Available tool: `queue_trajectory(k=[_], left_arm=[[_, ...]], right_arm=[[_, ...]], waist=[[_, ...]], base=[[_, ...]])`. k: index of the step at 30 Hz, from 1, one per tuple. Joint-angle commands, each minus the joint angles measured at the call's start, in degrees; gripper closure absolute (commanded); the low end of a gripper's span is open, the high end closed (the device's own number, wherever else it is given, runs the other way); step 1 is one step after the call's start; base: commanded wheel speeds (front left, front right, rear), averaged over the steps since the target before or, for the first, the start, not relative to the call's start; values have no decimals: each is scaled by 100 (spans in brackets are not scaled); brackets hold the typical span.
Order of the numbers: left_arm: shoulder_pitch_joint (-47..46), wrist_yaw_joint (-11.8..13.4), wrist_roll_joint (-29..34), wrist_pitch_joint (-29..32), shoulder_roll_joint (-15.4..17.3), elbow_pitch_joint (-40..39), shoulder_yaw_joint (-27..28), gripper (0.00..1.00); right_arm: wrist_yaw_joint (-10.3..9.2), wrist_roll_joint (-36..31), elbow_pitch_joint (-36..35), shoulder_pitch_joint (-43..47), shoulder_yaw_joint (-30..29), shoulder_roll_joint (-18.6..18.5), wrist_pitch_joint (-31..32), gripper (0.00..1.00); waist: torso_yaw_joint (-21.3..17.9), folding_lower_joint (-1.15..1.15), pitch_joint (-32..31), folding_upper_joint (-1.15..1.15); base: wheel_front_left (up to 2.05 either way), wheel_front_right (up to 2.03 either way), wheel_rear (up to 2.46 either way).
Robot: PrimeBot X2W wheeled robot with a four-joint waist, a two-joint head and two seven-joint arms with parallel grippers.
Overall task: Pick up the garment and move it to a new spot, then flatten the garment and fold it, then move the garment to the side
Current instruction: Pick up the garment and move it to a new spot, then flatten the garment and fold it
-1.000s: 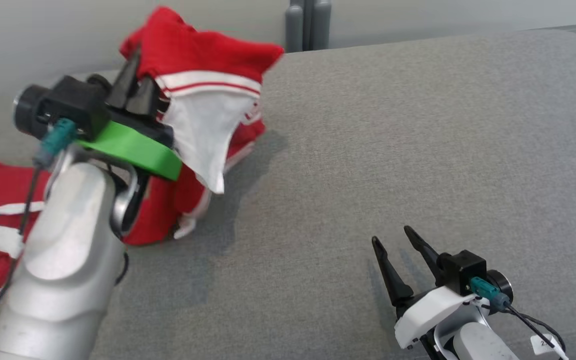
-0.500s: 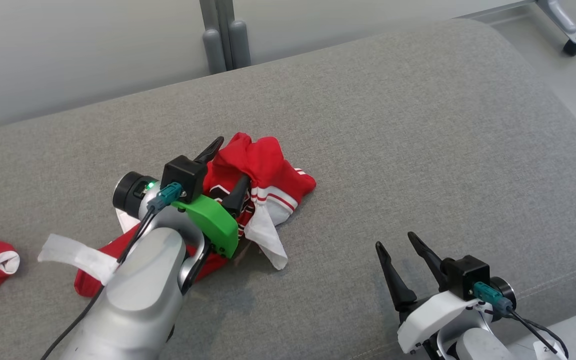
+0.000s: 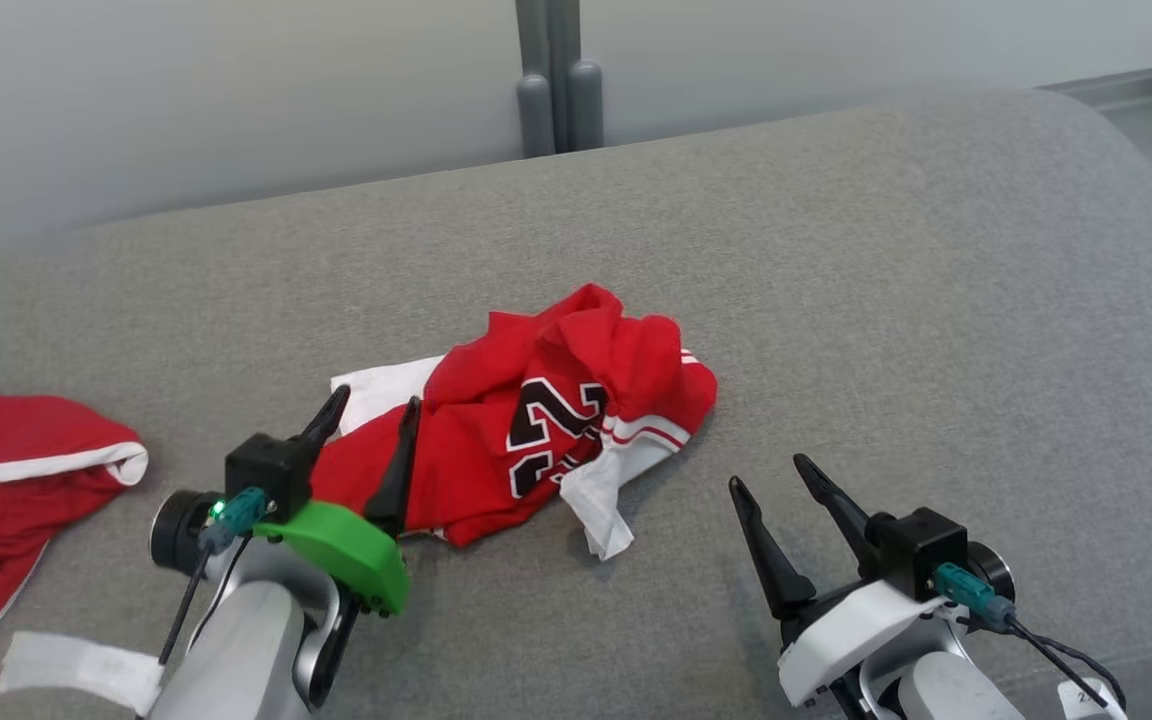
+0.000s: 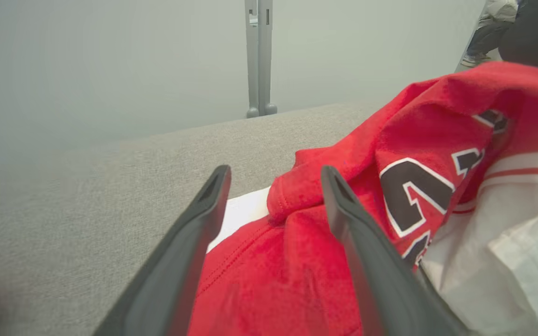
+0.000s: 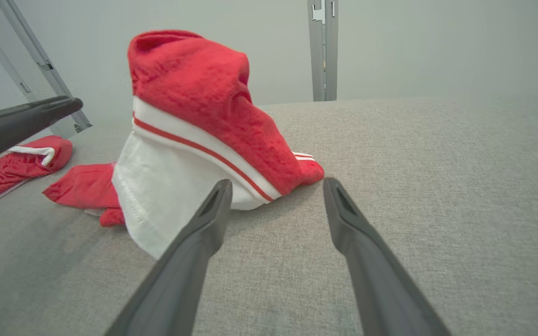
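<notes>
- Crumpled red jersey with white trim and black numerals (image 3: 536, 420) lies mid grey fabric couch (image 3: 886, 300), unheld.
- Left hand (image 3: 377, 398) spread open, fingers straddling its near edge; right hand (image 3: 768, 472) open, beside it.
- Judged: relocation done, flattening next; needs corners pinched and drawn apart.
- Second red garment (image 3: 16, 480) lies well left.

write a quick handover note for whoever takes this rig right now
Left end effector: open, fingers straddling the left end of the garment, no grip.
Right end effector: open, empty, off the garment's right side, not touching it.
Garment: crumpled heap mid grey cushion, number showing. A second red garment lies far left.
Done: pick-up and move; it was let go within the last second.
Left: flatten, fold, move aside.
</notes>
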Motion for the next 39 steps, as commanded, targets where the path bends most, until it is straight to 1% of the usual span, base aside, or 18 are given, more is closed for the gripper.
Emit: queue_trajectory(k=[1, 6, 12, 17, 21, 25, 26, 27, 28, 33, 39], left_arm=[[228, 44, 28, 3, 15, -108, 136, 0], [903, 68, 208, 3, -100, -550, 665, 0], [1389, -4, 435, 3, -259, -810, 1056, 0], [1533, -70, 590, 3, -376, -859, 1201, 0], [1474, -103, 667, 3, -482, -908, 1220, 0], [1400, -132, 681, 3, -566, -876, 1194, 0], [1384, -137, 675, 3, -587, -868, 1193, 0], [1384, -137, 675, 3, -587, -868, 1193, 0], [1372, -143, 678, 3, -605, -856, 1190, 0], [1349, -142, 677, 2, -641, -841, 1180, 0], [1305, -143, 658, 3, -675, -876, 1166, 0]], right_arm=[[-8, 29, -57, -54, 50, 2, -3, 0], [-8, 104, -285, -206, 9, -4, -3, 0], [-7, 194, -518, -498, -139, -127, -3, 0], [-8, 293, -285, -945, -225, -328, -3, 0], [-8, 371, 294, -1454, -396, -549, -2, 0], [-8, 446, 1260, -1984, -453, -811, 48, 0], [-7, 516, 1492, -2076, -444, -841, 92, 0], [-7, 516, 1492, -2076, -444, -841, 92, 0], [-8, 561, 1706, -2188, -441, -870, 129, 0], [-8, 806, 2522, -2527, -149, -1041, 381, 0], [-8, 1145, 3122, -2804, 270, -1104, 694, 0]], waist=[[392, 0, -165, 0], [806, 0, -256, 0], [1225, 0, -300, 0], [1523, 0, -244, 0], [1788, 0, -99, 0], [2057, 0, 85, 0], [2121, 0, 133, 0], [2121, 0, 133, 0], [2179, 0, 177, 0], [2416, 0, 396, 0], [2565, 0, 588, 0]], base=[[0, 0, 0], [0, 0, 0], [0, 0, 0], [0, 0, 0], [0, 0, 0], [0, 0, 0], [0, 0, 0], [0, 0, 0], [0, 0, 0], [0, 0, 0], [0, 0, 0]])
